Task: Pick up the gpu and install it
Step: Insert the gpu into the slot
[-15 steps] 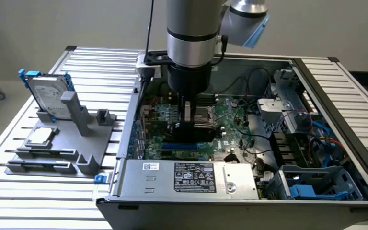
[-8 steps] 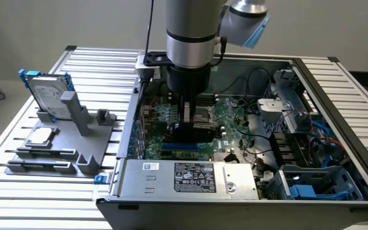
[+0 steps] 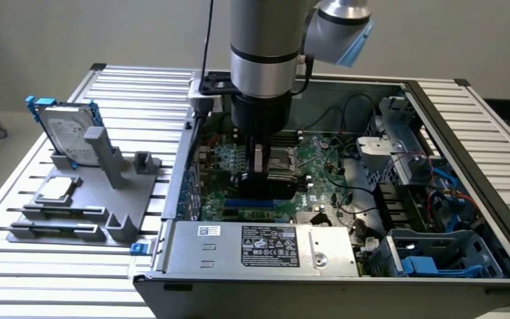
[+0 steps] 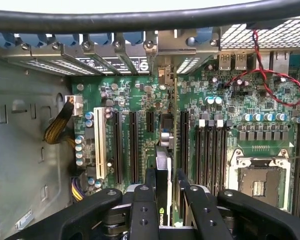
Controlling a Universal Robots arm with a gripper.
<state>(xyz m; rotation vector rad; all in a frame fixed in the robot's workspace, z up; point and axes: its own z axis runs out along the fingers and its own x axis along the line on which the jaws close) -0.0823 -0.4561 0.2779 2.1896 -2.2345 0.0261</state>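
Case open on top. Pincer gripping gpu hangs over black slots. Power supply, drive cage and cable bundle crowd the sides.

Upright arm over the middle of the computer case, wrist above the case rim. Gripper pointed straight down at the case floor, black fingers drawn partway in, clamped on the gpu, gripped edge-on.
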